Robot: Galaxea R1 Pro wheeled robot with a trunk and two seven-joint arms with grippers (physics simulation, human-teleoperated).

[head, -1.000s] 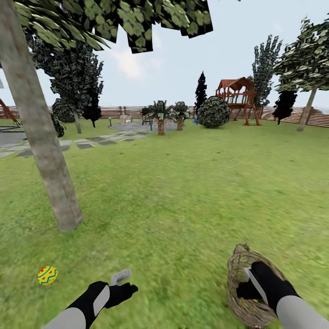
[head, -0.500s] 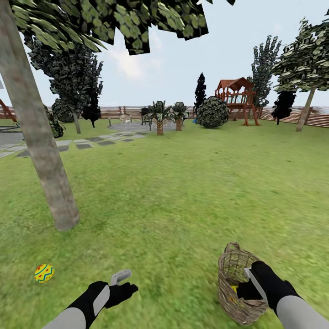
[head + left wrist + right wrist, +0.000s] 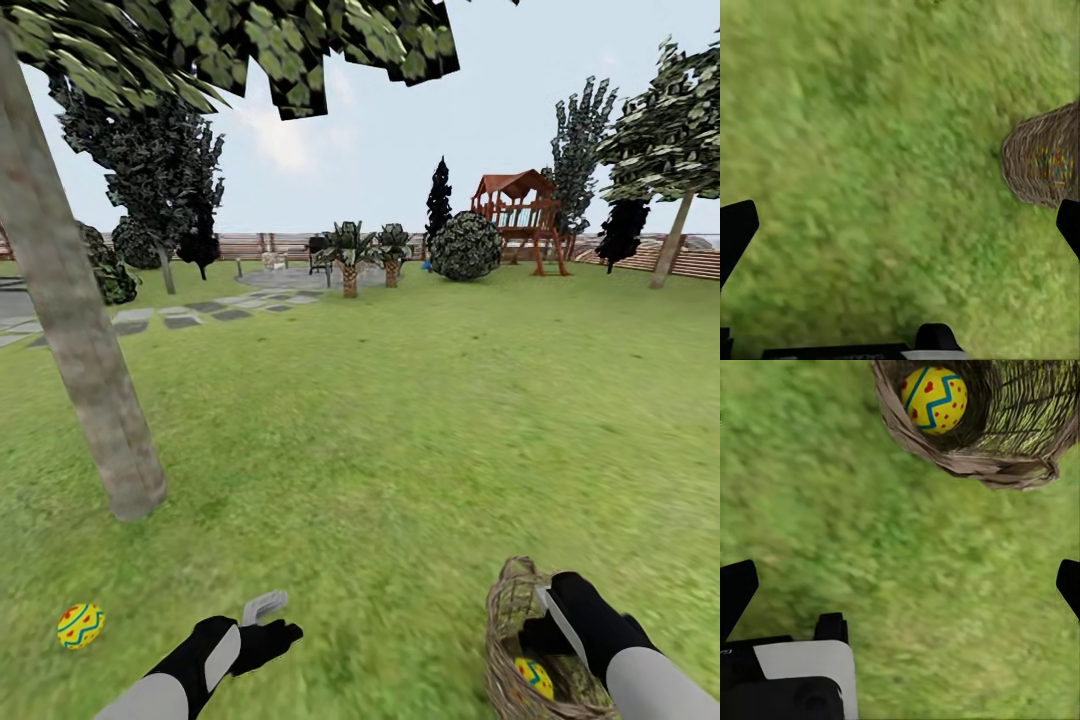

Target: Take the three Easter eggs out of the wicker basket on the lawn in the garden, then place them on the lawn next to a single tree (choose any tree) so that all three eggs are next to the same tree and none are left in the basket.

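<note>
A yellow Easter egg banded with blue zigzags and dotted red is seen lying inside the wicker basket, low against the woven wall; in the head view the same egg is glimpsed through the basket's mouth. The basket is set on the lawn at the lower right of the head view, partly covered by the right gripper, which is held above its rim. Whether more eggs lie deeper in the basket cannot be told. A second egg is shown on the open grass at the lower left, near the foot of the leaning grey-brown tree but apart from the trunk; its long axis is laid roughly level, tilted slightly up to the right. From the left wrist camera the basket is shown from the side with a blurred patch of colour behind the weave, a detail resolved as the painted egg only by the right wrist camera. In both wrist views the dark fingertips are seen far apart at opposite edges of the frame, so both hands are spread wide and nothing is held. The left gripper is held over bare grass. Beyond, a stepping-stone path, a wooden play tower and a slat fence are visible.
</note>
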